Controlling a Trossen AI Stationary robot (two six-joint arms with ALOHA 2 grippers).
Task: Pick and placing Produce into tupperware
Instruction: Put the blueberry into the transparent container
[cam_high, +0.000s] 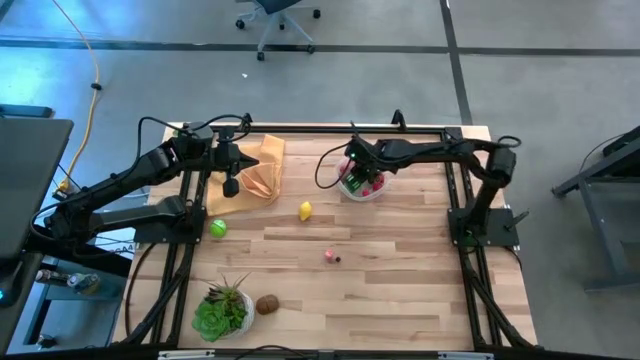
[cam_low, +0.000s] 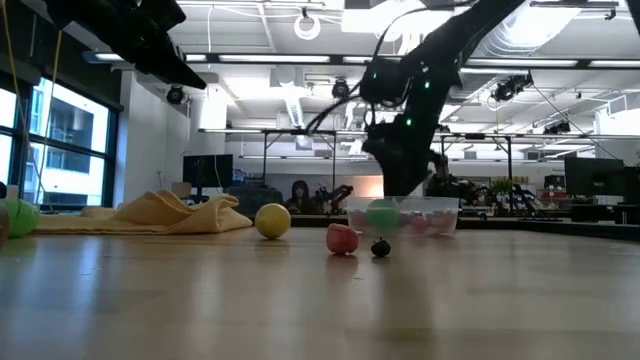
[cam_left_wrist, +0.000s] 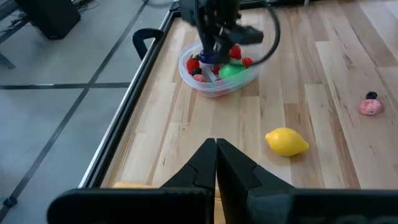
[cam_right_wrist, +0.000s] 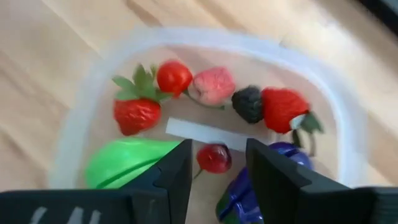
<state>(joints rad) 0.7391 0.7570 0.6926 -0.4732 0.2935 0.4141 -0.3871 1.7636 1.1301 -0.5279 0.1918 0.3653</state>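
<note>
From above, the right gripper (cam_high: 352, 176) hangs over the tupperware (cam_high: 362, 187); the left gripper (cam_high: 231, 186) waits by the cloth (cam_high: 259, 168). A lemon (cam_high: 305, 210), a green fruit (cam_high: 217, 228) and a brown piece (cam_high: 267, 304) lie loose on the tabletop (cam_high: 400, 280).

Level view: the pink piece (cam_low: 342, 238) looks light, rigid and roll-prone.

Left wrist: its fingers (cam_left_wrist: 205, 165) are pressed together.

Right wrist: fingers (cam_right_wrist: 177, 171) apart, a cherry (cam_right_wrist: 214, 158) between them, apparently released. Such small smooth toys suit a grip across the middle.
</note>
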